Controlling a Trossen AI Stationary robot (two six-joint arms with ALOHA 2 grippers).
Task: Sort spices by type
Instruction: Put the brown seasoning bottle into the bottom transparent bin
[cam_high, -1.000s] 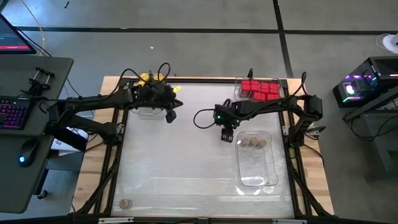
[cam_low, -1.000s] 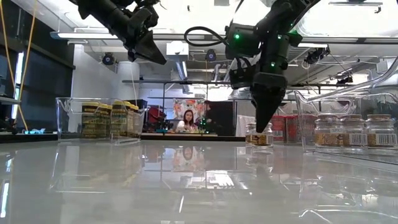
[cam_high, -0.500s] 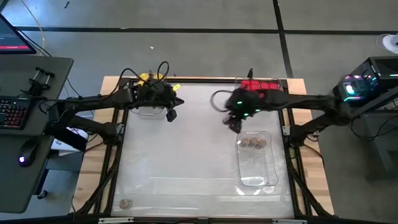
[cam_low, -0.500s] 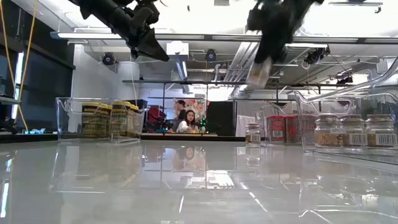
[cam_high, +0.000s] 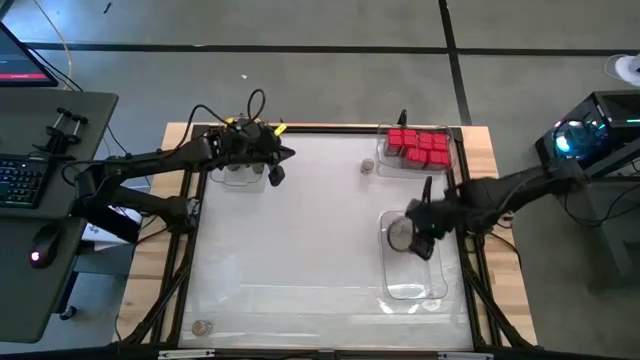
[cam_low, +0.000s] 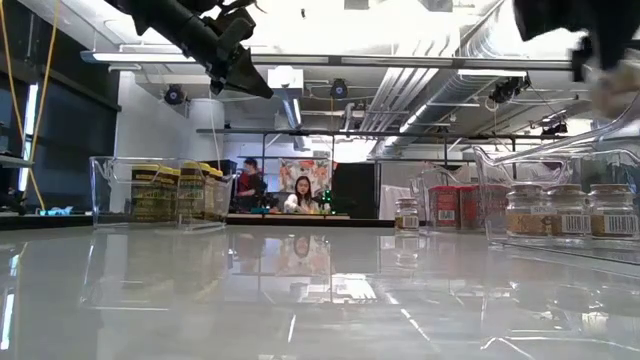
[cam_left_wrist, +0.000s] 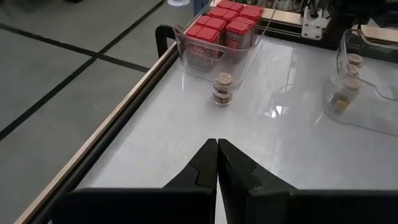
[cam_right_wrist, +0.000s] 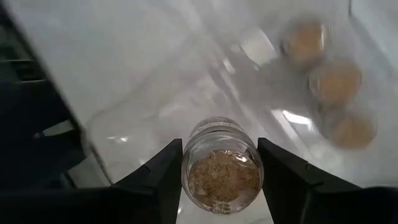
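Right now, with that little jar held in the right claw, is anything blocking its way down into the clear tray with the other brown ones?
Nothing visible does. The right gripper holds the tan-lidded jar over the clear tray, beside the three jars already inside.

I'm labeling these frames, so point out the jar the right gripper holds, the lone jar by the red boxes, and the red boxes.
Held jar (cam_right_wrist: 222, 165), right wrist view, its base.
Lone jar (cam_left_wrist: 221, 90), left wrist view, its body.
Red boxes (cam_high: 418, 145), high view, tops.

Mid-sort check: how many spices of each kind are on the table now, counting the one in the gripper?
Tan jars: 6 (3 in a tray, 1 in the right gripper, 2 loose)
Red boxes: about 7, tightly packed
Yellow jars: at least 3, partly hidden
Total: at least 16
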